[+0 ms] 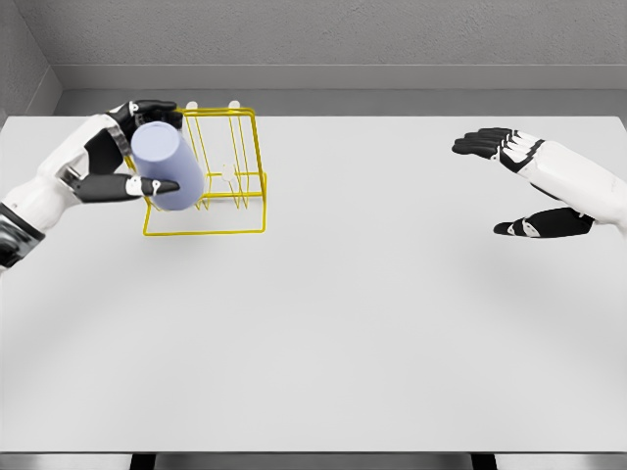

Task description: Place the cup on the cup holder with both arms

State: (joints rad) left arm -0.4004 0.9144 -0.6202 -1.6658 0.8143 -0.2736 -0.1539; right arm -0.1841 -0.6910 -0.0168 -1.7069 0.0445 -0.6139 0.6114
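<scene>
A pale lavender cup is tilted in the air at the left of the white table, in front of the left side of the yellow wire cup holder. My left hand is shut on the cup, thumb across its front and fingers over its top. The cup hides part of the holder's left frame. My right hand hovers far off at the right side of the table, fingers spread and thumb apart, holding nothing.
The white table spreads across the whole view, with a grey wall behind its far edge. The holder's small white pegs stand inside the wire frame.
</scene>
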